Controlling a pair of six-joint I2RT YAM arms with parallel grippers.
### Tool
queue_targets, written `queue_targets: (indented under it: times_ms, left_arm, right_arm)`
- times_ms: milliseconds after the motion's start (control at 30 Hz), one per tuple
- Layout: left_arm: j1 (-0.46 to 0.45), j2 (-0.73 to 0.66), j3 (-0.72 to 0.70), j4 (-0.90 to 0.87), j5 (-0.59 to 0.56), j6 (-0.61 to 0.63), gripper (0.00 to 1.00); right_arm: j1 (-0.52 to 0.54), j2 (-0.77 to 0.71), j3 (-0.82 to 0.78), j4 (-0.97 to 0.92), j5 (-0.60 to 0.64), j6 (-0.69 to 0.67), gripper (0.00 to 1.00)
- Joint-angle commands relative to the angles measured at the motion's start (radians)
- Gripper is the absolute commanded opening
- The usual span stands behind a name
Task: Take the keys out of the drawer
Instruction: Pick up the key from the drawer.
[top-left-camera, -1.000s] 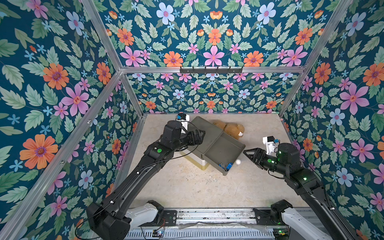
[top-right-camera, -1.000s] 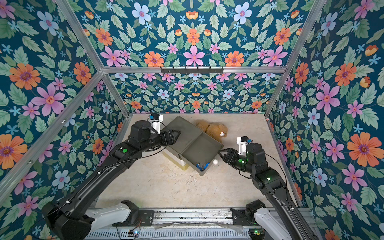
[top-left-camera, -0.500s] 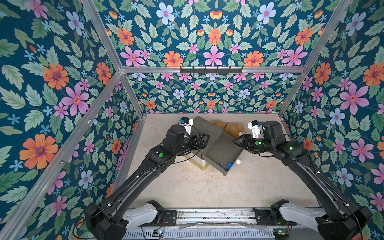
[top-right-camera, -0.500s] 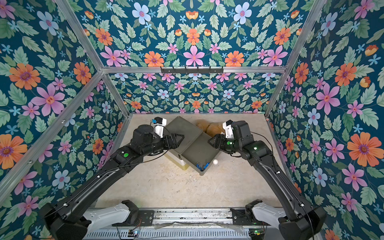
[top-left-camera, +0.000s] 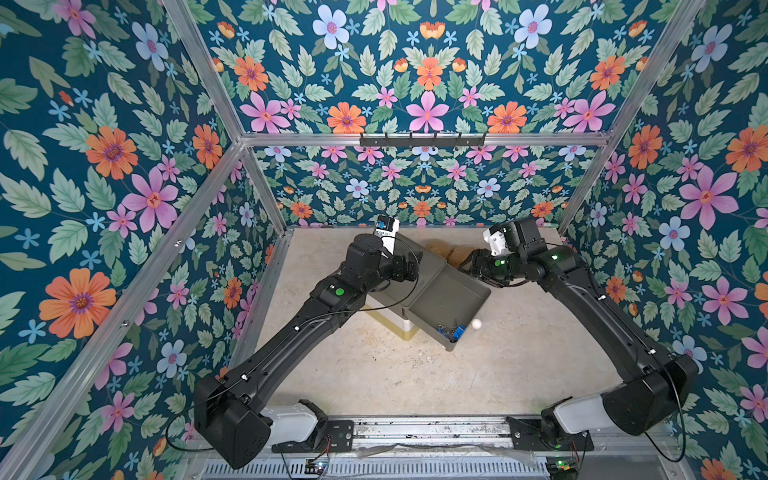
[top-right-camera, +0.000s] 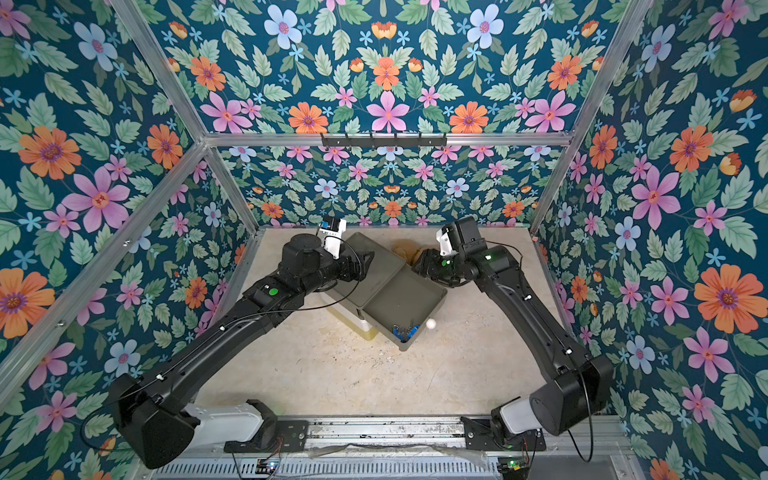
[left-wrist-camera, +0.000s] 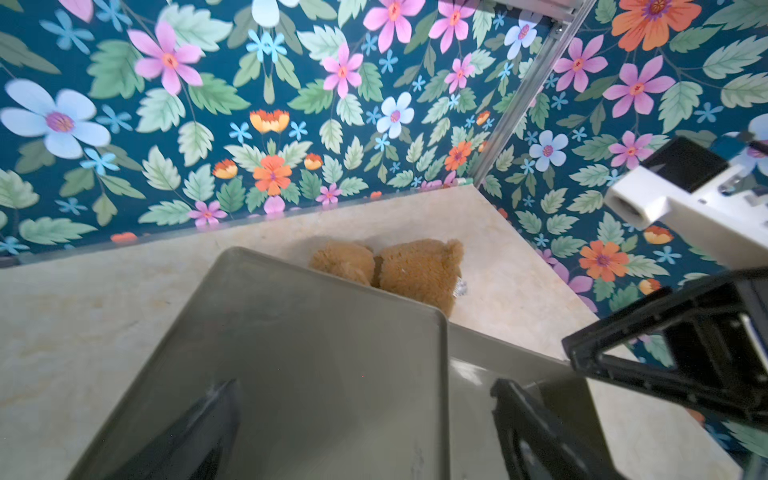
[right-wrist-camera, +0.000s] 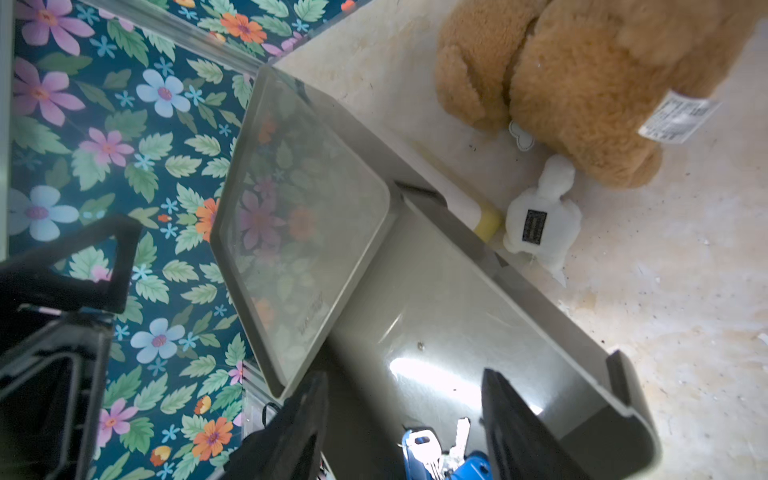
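Note:
The olive drawer (top-left-camera: 449, 296) (top-right-camera: 405, 300) stands pulled out of its cabinet (top-left-camera: 419, 257), with a white knob (top-left-camera: 476, 323) on its front. The keys (top-left-camera: 451, 331) (top-right-camera: 405, 330), silver with blue tags, lie in the drawer's front corner. My right gripper (top-left-camera: 474, 266) (top-right-camera: 424, 266) hovers open over the drawer's rear right edge. In the right wrist view the keys (right-wrist-camera: 436, 451) show between the spread fingers of this gripper (right-wrist-camera: 403, 395), lower down on the drawer floor. My left gripper (top-left-camera: 409, 266) (left-wrist-camera: 365, 415) is open over the cabinet top (left-wrist-camera: 311, 353), holding nothing.
A brown teddy bear (top-left-camera: 446, 251) (right-wrist-camera: 582, 83) lies on the floor behind the cabinet, with a small white soft toy (right-wrist-camera: 540, 220) beside the drawer's side wall. A black hook rail (top-left-camera: 422, 139) hangs on the back wall. Floral walls close in three sides.
My right arm has swung from the front right, by the knob, up and back to the drawer's rear right edge. The left arm has shifted only slightly on the cabinet top.

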Motion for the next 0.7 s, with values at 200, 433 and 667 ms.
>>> queue_targets:
  times_ms: [200,433,667]
  left_arm:
    - [0.002,-0.077,-0.122,0.153,-0.185,0.036,0.99]
    - [0.028,-0.104,-0.201,0.183,-0.245,0.153,0.99]
    - [0.092,-0.074,-0.191,0.182,-0.155,0.155,0.99]
  right_arm:
    - [0.047,0.135,0.188,-0.213,-0.079,0.110,0.59]
    - [0.117,0.270,0.310,-0.449,-0.030,0.029,0.53]
    - [0.143,0.267,0.272,-0.536,-0.008,0.038,0.47]
